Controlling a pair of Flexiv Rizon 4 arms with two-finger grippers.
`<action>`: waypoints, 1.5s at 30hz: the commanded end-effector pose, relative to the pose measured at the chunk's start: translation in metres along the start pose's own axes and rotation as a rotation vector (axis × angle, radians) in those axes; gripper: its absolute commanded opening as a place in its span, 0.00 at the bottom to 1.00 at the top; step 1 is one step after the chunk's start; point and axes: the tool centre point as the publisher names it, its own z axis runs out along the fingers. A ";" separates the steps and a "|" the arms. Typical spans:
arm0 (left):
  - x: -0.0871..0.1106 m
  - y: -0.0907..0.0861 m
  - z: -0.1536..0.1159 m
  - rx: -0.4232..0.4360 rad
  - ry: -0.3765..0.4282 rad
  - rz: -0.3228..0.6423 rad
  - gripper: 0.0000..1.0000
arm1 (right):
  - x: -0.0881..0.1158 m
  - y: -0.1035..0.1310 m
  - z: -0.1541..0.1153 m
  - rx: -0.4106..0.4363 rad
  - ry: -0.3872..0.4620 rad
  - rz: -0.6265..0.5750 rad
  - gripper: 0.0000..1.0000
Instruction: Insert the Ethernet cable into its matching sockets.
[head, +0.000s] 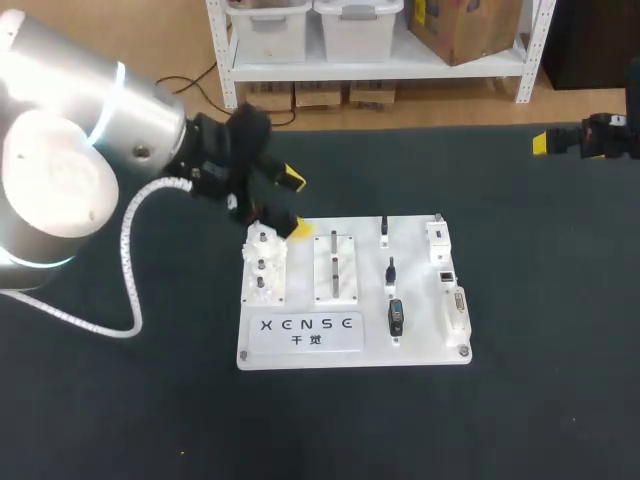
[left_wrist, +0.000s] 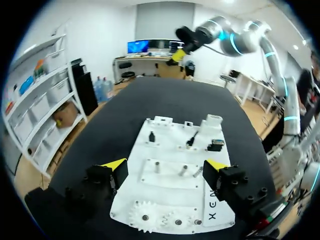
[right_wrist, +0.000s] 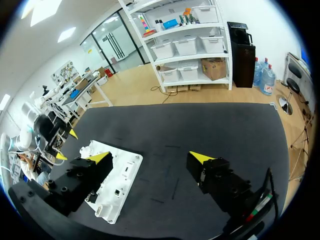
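One white board (head: 300, 335) carries three socket fittings (head: 446, 275) along its right edge; which takes Ethernet I cannot tell. Left gripper (left_wrist: 165, 165), wide and empty, hangs over its two gears (left_wrist: 145, 217). The right gripper (right_wrist: 150, 157), wide and empty, is well off its far-right corner.

The table (head: 540, 300) is dark charcoal. The board (head: 420, 330) is white with dark lettering. Its gears (left_wrist: 145, 217) are white, and one connector (head: 397, 317) on it is black. The left gripper (left_wrist: 166, 165) and right gripper (right_wrist: 150, 157) are black with yellow tips. The left arm (head: 70, 150) is silver with a cyan ring.
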 end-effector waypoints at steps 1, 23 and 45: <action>0.009 -0.011 0.000 0.150 -0.031 0.247 1.00 | 0.000 0.000 0.000 -0.002 0.000 -0.001 1.00; 0.039 -0.085 0.008 -0.014 -0.107 0.116 1.00 | 0.000 0.000 0.000 -0.002 0.000 -0.001 1.00; 0.043 -0.077 0.008 -0.019 -0.095 0.070 1.00 | -0.001 -0.002 -0.002 0.075 0.044 -0.001 1.00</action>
